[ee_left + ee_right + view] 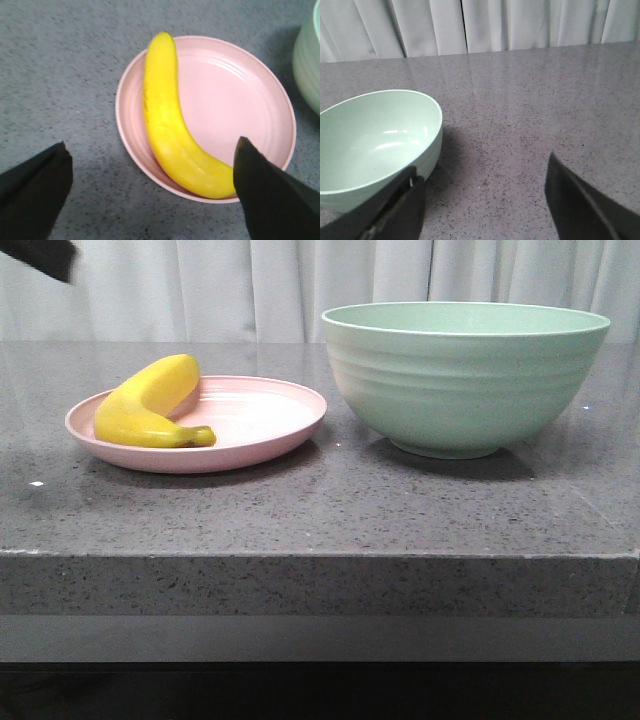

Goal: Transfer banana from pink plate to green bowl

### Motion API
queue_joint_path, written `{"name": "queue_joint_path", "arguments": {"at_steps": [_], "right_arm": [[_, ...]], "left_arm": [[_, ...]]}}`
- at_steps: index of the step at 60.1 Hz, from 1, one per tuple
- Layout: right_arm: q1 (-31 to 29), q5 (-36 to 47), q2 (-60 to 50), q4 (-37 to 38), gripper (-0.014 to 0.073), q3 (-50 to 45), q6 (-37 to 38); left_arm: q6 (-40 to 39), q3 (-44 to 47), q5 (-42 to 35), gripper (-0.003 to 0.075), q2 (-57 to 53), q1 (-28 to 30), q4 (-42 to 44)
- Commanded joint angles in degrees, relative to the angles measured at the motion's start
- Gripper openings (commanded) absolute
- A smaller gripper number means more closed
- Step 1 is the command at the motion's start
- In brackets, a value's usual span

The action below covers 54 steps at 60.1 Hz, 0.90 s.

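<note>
The banana is lying on the pink plate, on the plate's left half as the front camera sees it, with its curved back resting against the left rim and its dark stubby tip pointing toward the plate's middle. The rest of the plate is showing bare, with faint rings in its floor. The plate is sitting on the grey speckled surface, and the green bowl is standing just beside it on the right, close but not touching, rising much higher than the plate. White curtains are hanging behind the surface.

In the left wrist view, the left gripper is hanging above the plate with its jaws spread wide. One dark finger is showing over the bare surface outside the plate, and the other is overlapping the plate's rim near one end of the banana. The fruit is lying between the two fingers in this view, and neither finger is touching it. The plate is filling about a third of this picture, and a sliver of the bowl is showing at the edge.

In the right wrist view, the right gripper is also holding its jaws wide apart, with nothing between them but speckled surface. The bowl is sitting beside one finger, its pale inside in plain view.
</note>
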<state>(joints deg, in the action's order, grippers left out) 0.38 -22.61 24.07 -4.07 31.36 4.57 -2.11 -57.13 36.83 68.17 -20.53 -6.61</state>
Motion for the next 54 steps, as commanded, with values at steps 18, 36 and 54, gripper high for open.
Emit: {"name": "queue_joint_path", "arguments": {"at_steps": [18,36,54], "right_arm": [[-0.3,5.0,0.7,0.8,0.0528,2.1,-0.1],[-0.3,5.0,0.7,0.8,0.0528,2.1,-0.1],[-0.3,5.0,0.7,0.8,0.0528,2.1,-0.1]], "left_arm": [[-1.2,-14.8,2.7,0.0638,15.4,-3.5,-0.8],[-1.2,-15.9,2.1,0.0638,20.7,-3.5,-0.8],[-1.2,-15.9,0.9,0.0638,24.1,-3.5,-1.0]]}}
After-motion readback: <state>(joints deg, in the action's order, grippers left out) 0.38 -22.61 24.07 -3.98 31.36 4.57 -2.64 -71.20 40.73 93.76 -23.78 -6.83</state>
